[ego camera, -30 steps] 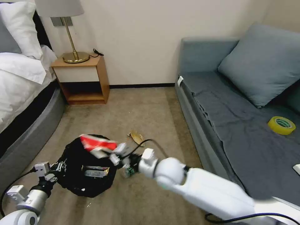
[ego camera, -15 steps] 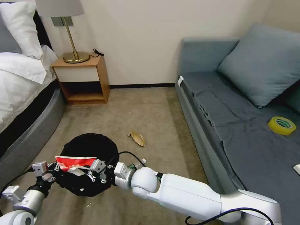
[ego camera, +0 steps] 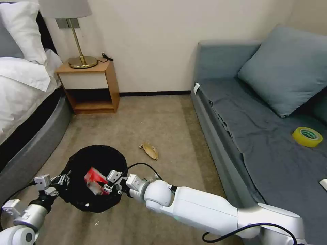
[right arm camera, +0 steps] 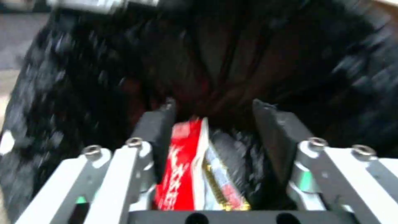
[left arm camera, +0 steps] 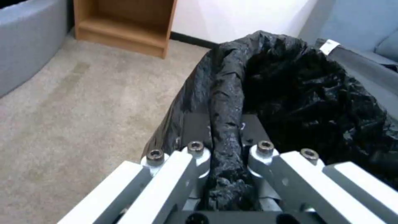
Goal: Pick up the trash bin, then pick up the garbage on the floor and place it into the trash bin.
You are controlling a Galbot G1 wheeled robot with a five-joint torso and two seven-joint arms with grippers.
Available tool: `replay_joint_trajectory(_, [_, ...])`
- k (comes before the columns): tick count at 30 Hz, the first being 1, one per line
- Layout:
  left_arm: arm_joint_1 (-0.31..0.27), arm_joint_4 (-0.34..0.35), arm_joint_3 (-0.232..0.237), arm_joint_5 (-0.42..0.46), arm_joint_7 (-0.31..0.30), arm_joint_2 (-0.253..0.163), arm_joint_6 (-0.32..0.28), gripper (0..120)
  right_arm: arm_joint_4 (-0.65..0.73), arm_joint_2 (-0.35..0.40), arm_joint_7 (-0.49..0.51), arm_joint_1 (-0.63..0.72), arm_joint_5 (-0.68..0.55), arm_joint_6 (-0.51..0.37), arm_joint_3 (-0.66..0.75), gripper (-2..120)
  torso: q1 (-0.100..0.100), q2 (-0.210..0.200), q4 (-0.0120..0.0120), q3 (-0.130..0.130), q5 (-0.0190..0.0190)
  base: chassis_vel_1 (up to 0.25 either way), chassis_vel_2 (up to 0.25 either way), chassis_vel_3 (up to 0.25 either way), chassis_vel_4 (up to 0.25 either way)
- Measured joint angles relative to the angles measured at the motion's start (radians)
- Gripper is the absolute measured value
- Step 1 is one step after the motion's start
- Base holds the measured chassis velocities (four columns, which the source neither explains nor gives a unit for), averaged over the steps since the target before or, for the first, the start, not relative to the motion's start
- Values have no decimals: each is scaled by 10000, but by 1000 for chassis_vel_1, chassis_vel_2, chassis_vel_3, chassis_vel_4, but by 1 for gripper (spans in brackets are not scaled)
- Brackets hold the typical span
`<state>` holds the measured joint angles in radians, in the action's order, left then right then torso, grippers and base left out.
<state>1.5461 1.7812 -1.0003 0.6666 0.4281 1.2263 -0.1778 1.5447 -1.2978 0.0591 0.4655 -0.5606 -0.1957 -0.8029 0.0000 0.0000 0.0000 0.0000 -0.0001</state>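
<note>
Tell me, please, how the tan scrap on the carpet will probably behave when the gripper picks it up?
The tan scrap looks thin and curled, so it is probably very light and may crumple or bend between the fingers. It lies low on the carpet, so pinching it could be awkward. It seems unlikely to roll.

There is one black mesh trash bin (ego camera: 80, 195) and one red-and-white carton (right arm camera: 182, 168), which sits between the fingers of the right gripper (right arm camera: 213, 124). On the carpet lies one tan curled scrap (ego camera: 150, 150). There are two grippers; the left gripper (left arm camera: 226, 137) pinches the bin's rim.
</note>
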Motion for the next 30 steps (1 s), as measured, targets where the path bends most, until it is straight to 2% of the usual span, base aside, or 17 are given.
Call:
replay_joint_trajectory(1, [0,0,0,0,0,0,0,6,0,0,0,0,0,0,0,57,0,0,0,0,0,0,0,0,0])
replay_joint_trajectory(2, [7,-11,13,-3,-8,-17,-6,6,89,15,127,75,43,71,200,61,0,0,1,0,1,0,0,0,0])
replay_joint_trajectory(4, [-4,-3,18,-41,-36,-27,-61,6,454,137,930,267,241,177,742,70,0,0,2,0,1,0,0,0,0])
replay_joint_trajectory(6, [-17,10,18,-58,-41,-27,-70,6,546,192,1195,315,407,205,888,73,0,0,2,0,1,0,0,0,0])
replay_joint_trajectory(8, [-99,125,-51,-173,-86,4,-130,6,964,669,2164,668,1463,372,1666,85,0,0,1,0,2,0,0,0,0])
replay_joint_trajectory(9, [-99,125,-51,-173,-86,4,-130,6,964,669,2164,668,1463,372,1666,85,0,0,1,0,2,0,0,0,0])
replay_joint_trajectory(12, [-177,267,-151,-261,-163,44,-211,6,1708,1661,3316,1479,1959,462,2659,97,0,0,-2,-1,5,0,0,0,0])
replay_joint_trajectory(13, [-177,267,-151,-261,-163,44,-211,6,1708,1661,3316,1479,1959,462,2659,97,0,0,-2,-1,5,0,0,0,0])
replay_joint_trajectory(15, [-174,312,-215,-393,-175,121,-214,6,2212,2376,3465,2320,2444,608,3586,99,0,-1,-4,0,4,0,0,0,0])
replay_joint_trajectory(17, [-170,322,-223,-406,-176,135,-214,6,2260,2429,3472,2399,2472,616,3669,99,0,0,-4,-1,4,0,0,0,0])
replay_joint_trajectory(19, [-148,390,-274,-539,-189,307,-214,6,2972,3022,3515,3809,2772,628,4938,100,0,-1,-3,-1,7,0,0,0,0])
replay_joint_trajectory(20, [-148,390,-274,-539,-189,307,-214,6,2972,3022,3515,3809,2772,628,4938,100,0,-1,-3,-1,7,0,0,0,0])
replay_joint_trajectory(22, [-142,442,-276,-646,-209,416,-214,6,3472,3307,3427,4802,2878,607,5928,100,-1,0,-3,-2,3,0,0,0,0])
replay_joint_trajectory(25, [-153,495,-277,-761,-217,509,-211,6,3821,3398,3263,5532,3102,562,6687,100,-1,0,-1,-1,6,0,0,0,0])
replay_joint_trajectory(27, [-178,582,-263,-897,-259,655,-211,6,4208,3285,2982,6514,3368,567,7588,100,0,0,0,-2,2,0,0,0,0])
replay_joint_trajectory(28, [-178,582,-263,-897,-259,655,-211,6,4208,3285,2982,6514,3368,567,7588,100,0,0,0,-2,2,0,0,0,0])
replay_joint_trajectory(30, [-181,676,-247,-1011,-304,776,-212,6,4576,3115,2544,7563,3556,594,8294,100,-1,1,-1,-2,4,0,0,0,0])
